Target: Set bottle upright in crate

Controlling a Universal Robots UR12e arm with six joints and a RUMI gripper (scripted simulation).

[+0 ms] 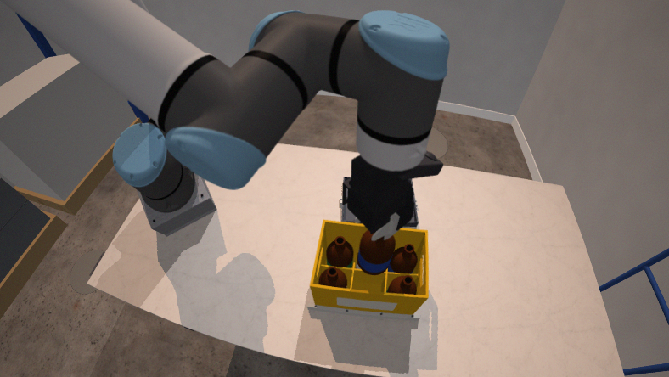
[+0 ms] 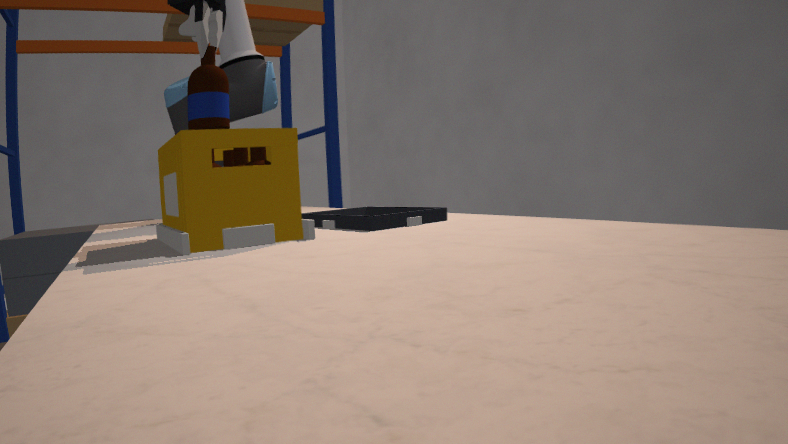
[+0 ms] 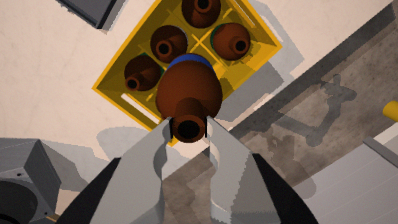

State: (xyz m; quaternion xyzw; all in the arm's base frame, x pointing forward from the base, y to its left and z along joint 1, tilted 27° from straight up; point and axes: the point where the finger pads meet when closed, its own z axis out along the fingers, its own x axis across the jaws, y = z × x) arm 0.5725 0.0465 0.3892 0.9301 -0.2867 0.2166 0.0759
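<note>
My gripper [image 1: 385,229] is shut on the neck of a brown bottle with a blue label [image 1: 375,255] and holds it upright over the middle of the yellow crate [image 1: 368,275]. In the exterior view the bottle [image 2: 208,93] hangs from the gripper [image 2: 208,38] with its base about level with the rim of the crate [image 2: 231,187]. In the wrist view the fingers clamp the bottle's mouth [image 3: 188,100] above the crate. The dark tray [image 2: 380,216] lies behind the crate.
Several other brown bottles [image 1: 339,251] stand upright in the crate's compartments; the front middle compartment [image 1: 369,280] looks vacant. The arm's base [image 1: 175,205] stands at the table's left. Blue and orange shelving [image 2: 330,99] rises behind the crate.
</note>
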